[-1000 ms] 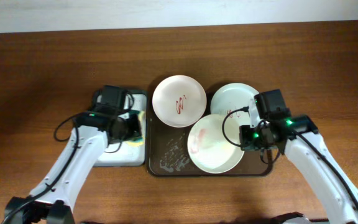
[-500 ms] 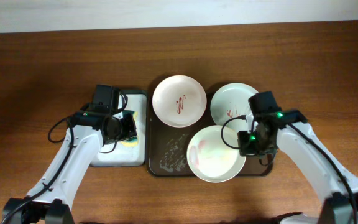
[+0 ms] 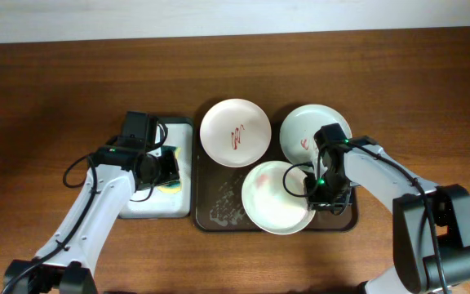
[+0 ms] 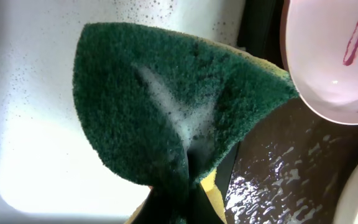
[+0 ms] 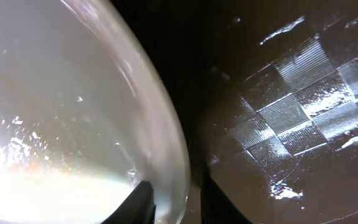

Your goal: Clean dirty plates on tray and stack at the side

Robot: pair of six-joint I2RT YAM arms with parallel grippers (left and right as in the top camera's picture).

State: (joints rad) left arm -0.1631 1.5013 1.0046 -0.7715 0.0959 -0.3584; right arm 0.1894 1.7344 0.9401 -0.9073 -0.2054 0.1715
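The dark brown tray holds three plates. A white plate with a red smear sits at its back left, also in the left wrist view. A second white plate with a red smear sits at the back right. The pale grey-green plate is tilted at the front; my right gripper is opening at its right rim. My left gripper is shut on a green and yellow sponge with foam, over the sponge tray.
The white-lined sponge tray lies left of the brown tray, its bright floor in the left wrist view. The brown tray floor is wet with foam flecks. Brown table all round.
My right gripper has drawn the grey-green plate toward the tray's front and left, uncovering the back right plate. My left gripper lifted the sponge a little and has held still since.
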